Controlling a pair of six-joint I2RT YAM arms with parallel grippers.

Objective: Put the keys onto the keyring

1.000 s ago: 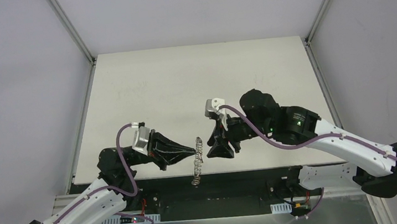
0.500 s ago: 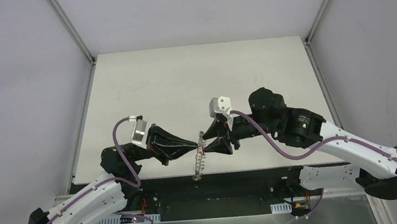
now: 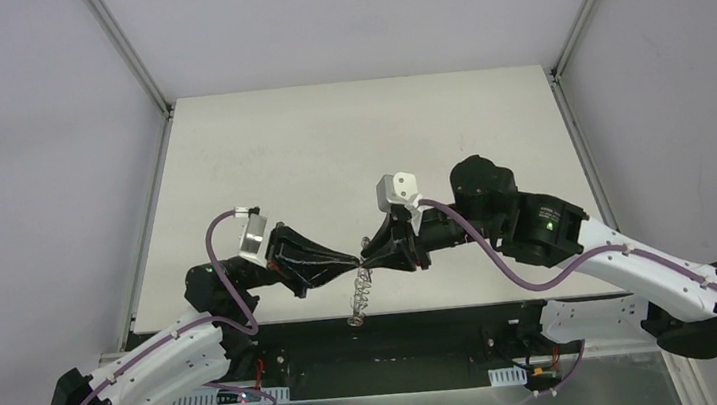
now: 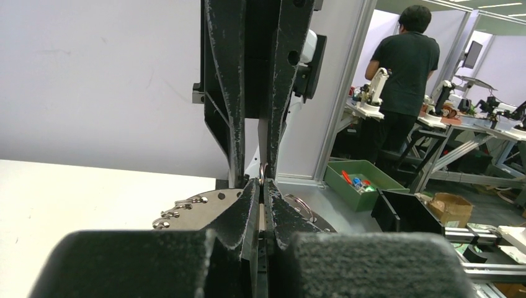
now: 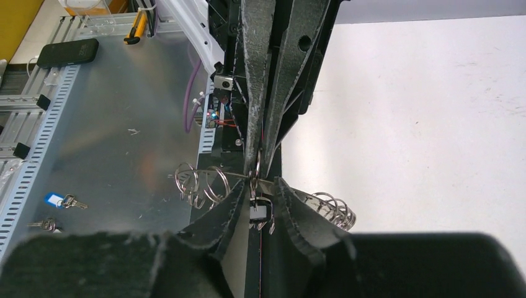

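Observation:
The keyring (image 3: 359, 298) is a floppy silvery ring fringed with wire loops; it hangs over the table's near edge. My left gripper (image 3: 354, 260) is shut on its top. In the left wrist view the left gripper (image 4: 261, 184) pinches the ring's flat band, with loops (image 4: 180, 208) on either side. My right gripper (image 3: 369, 256) meets it tip to tip. In the right wrist view the right gripper (image 5: 261, 186) is closing on the key (image 5: 259, 212), a tiny dark piece with a pale face, right against the keyring (image 5: 198, 183).
The white table (image 3: 358, 142) lies beyond the arms, with its near edge under the grippers. A metal shelf (image 5: 111, 124) below holds a black phone-like item (image 5: 67, 53) and small spare keys (image 5: 62, 201). A green bin (image 4: 360, 180) stands off the table.
The right gripper has moved up beside the keyring. The left gripper has lifted the keyring slightly up and away. The two fingertips now touch.

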